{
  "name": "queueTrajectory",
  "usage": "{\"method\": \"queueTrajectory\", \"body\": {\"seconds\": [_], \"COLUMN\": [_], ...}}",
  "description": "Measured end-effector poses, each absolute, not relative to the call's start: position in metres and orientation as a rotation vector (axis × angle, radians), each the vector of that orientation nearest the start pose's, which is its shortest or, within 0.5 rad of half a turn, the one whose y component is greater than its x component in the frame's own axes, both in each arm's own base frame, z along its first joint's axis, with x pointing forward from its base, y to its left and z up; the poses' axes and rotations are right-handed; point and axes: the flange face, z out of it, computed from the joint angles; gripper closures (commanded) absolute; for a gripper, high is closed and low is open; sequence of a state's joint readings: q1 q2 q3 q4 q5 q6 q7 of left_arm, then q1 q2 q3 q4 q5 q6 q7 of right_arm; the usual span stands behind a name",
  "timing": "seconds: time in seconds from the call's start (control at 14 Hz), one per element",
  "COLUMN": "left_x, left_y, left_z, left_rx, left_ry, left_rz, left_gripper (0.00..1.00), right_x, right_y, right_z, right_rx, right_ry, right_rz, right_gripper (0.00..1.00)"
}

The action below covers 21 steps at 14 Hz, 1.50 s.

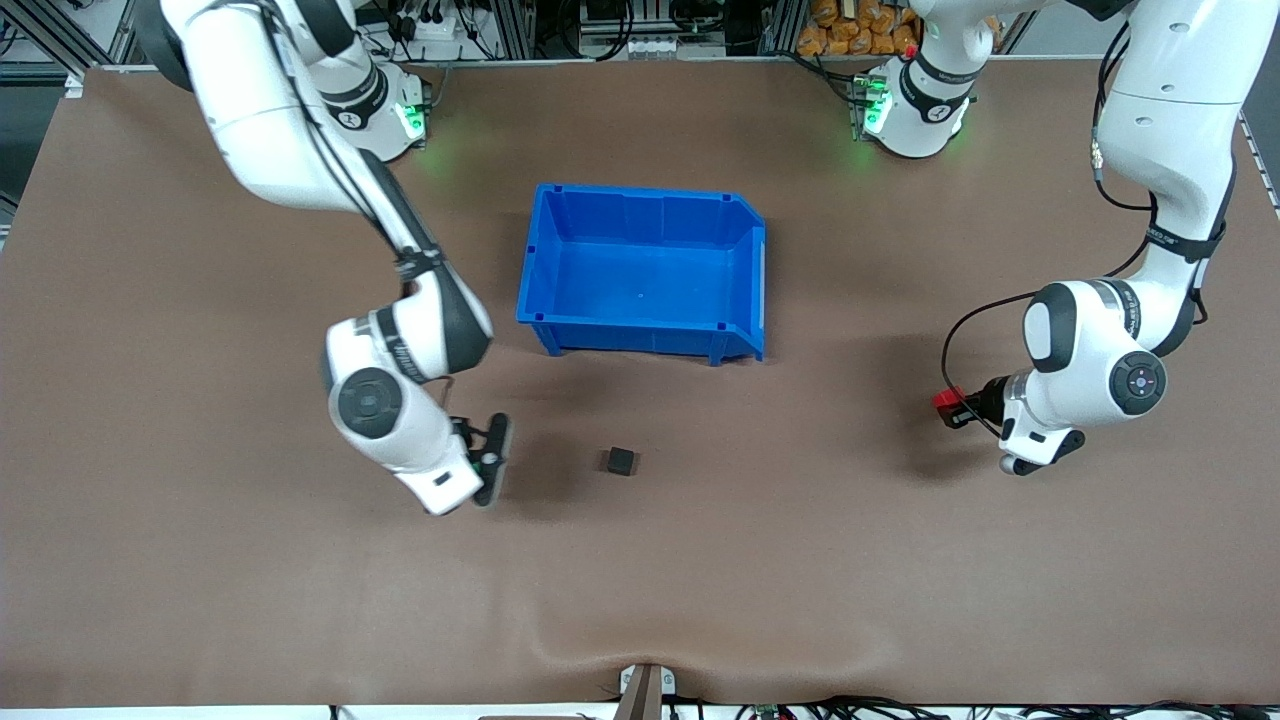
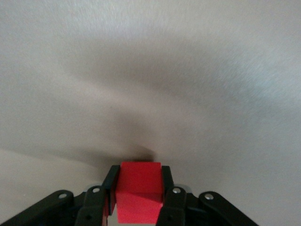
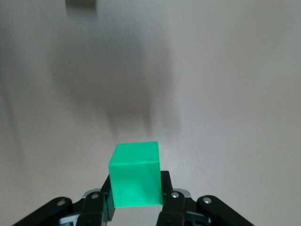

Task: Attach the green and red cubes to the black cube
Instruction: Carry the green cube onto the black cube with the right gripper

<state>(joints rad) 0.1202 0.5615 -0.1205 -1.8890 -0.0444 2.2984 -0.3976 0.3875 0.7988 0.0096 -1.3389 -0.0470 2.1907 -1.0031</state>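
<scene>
The black cube (image 1: 620,461) sits alone on the brown table (image 1: 200,600), nearer to the front camera than the blue bin (image 1: 645,268) and touching nothing. The right gripper (image 1: 492,448) hangs over the table beside the black cube, toward the right arm's end, its fingers (image 3: 165,184) closed on the green cube (image 3: 135,174), which sticks out past the fingertips. In the right wrist view a dark blurred shape at the frame's edge is probably the black cube. The left gripper (image 1: 950,408) is over the table toward the left arm's end, well apart from the black cube, its fingers (image 2: 167,181) pinching the red cube (image 2: 139,190) (image 1: 944,399) from both sides. The bin's floor shows nothing inside
</scene>
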Motion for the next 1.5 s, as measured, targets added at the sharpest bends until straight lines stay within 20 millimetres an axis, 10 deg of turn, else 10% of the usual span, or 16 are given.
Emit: {"method": "queueTrajectory", "body": {"seconds": [0.71, 1.5], "left_x": [0.648, 0.655], "left_y": [-0.034, -0.189], "left_z": [0.237, 0.236], "left_rx": [-3.053, -2.783], "left_ry": [-1.234, -1.754], "left_rz": [0.201, 0.283], "left_gripper": [1.0, 1.0], "right_x": [0.661, 0.64], "right_y": [0.373, 0.417], "right_z": [0.221, 0.197], "right_rx": [-2.463, -2.512], "right_ry": [-2.013, -1.948], "right_rz": [-0.075, -0.1], "right_gripper": [0.91, 0.84]}}
